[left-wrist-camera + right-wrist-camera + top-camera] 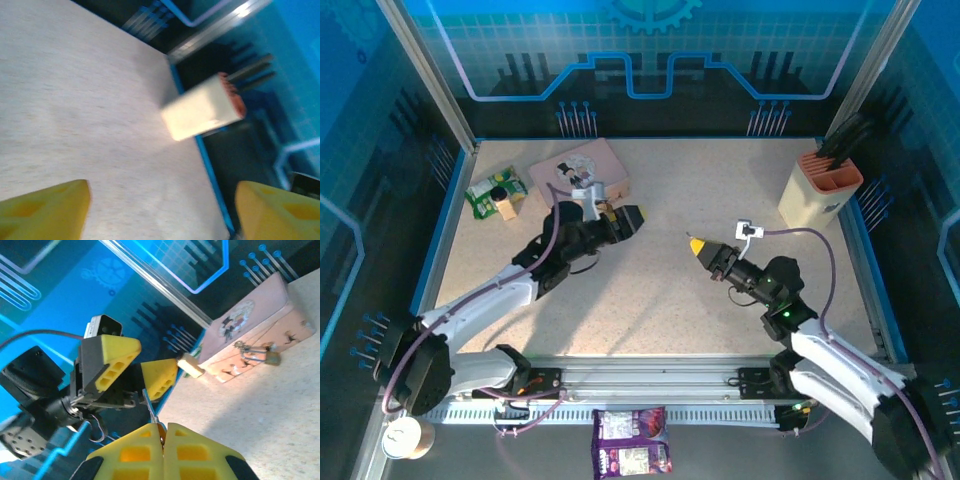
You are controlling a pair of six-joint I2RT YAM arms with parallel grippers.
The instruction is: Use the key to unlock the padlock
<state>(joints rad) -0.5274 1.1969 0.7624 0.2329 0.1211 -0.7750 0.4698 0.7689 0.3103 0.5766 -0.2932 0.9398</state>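
The key (151,410) is clamped in the closed right pincer (163,427), blade pointed out toward the pink tin (250,315). The padlock (272,358) hangs from the latch on the tin's side. Beside the tin, the left pincer (156,355) is spread wide, empty.

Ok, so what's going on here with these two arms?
The right gripper is shut on a thin silver key, holding it up in front of the left gripper, whose jaws stand open and empty. The brass padlock hangs on the pink tin's latch, with neither gripper on it.
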